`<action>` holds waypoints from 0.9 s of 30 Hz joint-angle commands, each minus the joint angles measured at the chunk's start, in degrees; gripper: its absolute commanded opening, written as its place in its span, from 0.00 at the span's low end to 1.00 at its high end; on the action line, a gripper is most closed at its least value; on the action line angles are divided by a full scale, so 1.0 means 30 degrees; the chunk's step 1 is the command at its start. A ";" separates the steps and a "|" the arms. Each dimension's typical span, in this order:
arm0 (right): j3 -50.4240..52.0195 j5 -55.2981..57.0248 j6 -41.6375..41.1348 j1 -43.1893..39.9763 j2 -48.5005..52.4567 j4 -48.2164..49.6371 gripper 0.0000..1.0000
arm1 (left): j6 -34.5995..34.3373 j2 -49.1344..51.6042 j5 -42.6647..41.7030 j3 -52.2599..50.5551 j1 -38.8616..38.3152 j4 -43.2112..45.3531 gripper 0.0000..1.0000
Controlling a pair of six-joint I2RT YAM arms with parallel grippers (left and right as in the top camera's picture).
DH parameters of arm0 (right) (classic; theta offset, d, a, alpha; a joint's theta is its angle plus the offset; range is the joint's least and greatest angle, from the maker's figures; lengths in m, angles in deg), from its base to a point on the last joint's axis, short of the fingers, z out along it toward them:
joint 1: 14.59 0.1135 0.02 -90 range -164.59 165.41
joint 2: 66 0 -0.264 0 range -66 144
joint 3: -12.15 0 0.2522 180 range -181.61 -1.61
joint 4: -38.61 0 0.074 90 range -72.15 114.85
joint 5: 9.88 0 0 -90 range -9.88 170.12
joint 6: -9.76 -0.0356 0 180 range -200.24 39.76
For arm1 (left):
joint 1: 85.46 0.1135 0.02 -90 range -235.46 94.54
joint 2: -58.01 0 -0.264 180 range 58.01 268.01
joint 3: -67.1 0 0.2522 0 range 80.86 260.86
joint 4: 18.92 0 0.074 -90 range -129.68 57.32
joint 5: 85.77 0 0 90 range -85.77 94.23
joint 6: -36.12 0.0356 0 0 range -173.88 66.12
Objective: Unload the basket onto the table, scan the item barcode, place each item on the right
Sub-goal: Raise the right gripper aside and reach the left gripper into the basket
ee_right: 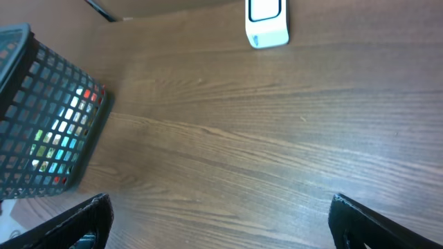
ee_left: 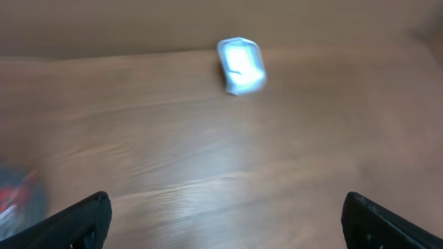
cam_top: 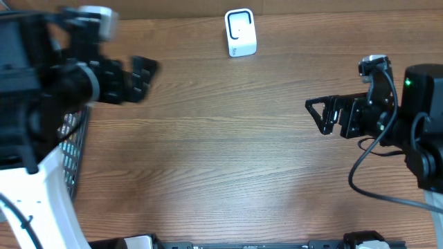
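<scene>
A white scanner (cam_top: 240,32) stands upright at the table's far edge; it also shows in the left wrist view as a blurred scanner (ee_left: 241,66) and in the right wrist view as the scanner (ee_right: 266,23). Colourful packaged goods (ee_right: 59,131) glint through a black mesh basket (ee_right: 41,104); no barcode shows. My left gripper (cam_top: 147,81) hovers open at the far left, nothing between its jaws (ee_left: 226,204). My right gripper (cam_top: 315,117) hangs open at the right, also holding nothing (ee_right: 220,202).
The mesh basket (cam_top: 75,149) sits at the left edge, partly under the left arm. A brown wall runs behind the scanner. Black cable (cam_top: 367,173) loops from the right arm. Bare wooden tabletop (cam_top: 228,152) lies between the arms.
</scene>
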 commanded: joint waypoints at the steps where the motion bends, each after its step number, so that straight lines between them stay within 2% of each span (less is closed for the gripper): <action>1: -0.0474 -0.0364 0.0029 0.0102 0.0393 -0.0102 1.00 | -0.2798 -0.0029 0.1348 0.0721 0.3796 -0.0102 0.98; 3: -0.0466 -0.0364 0.0029 0.0102 0.0663 -0.0299 1.00 | -0.3759 0.0219 0.1348 0.0721 0.6615 -0.0102 0.96; 6: -0.0444 -0.0364 0.0029 0.0102 0.1071 -0.0466 1.00 | -0.5486 0.0911 0.1341 0.0721 1.0193 -0.0007 0.88; 10: -0.0364 -0.0364 0.0036 0.0102 0.1326 -0.0678 1.00 | -0.6346 0.2178 0.0860 0.0721 1.2968 0.0000 0.79; 14: -0.0364 -0.0357 0.0175 0.0102 0.1348 -0.0962 1.00 | -0.6339 0.3687 0.1450 0.0721 1.3624 -0.0255 0.77; 17: -0.0364 -0.0342 0.0175 0.0102 0.1348 -0.1158 1.00 | -0.6441 0.4911 0.2667 0.0678 1.3624 -0.0678 0.84; 20: -0.0364 0.0022 0.0168 0.0102 0.1362 -0.1362 1.00 | -0.6717 0.5996 0.3453 0.0590 1.3624 -0.0991 0.84; 22: -0.0364 0.0357 0.0168 0.0102 0.1362 -0.1443 1.00 | -0.7002 0.6645 0.3657 0.0495 1.3624 -0.1195 0.90; 27: -0.0364 0.0758 0.0175 0.0102 0.1362 -0.1574 1.00 | -0.7067 0.7482 0.4248 0.0058 1.3624 -0.1705 0.89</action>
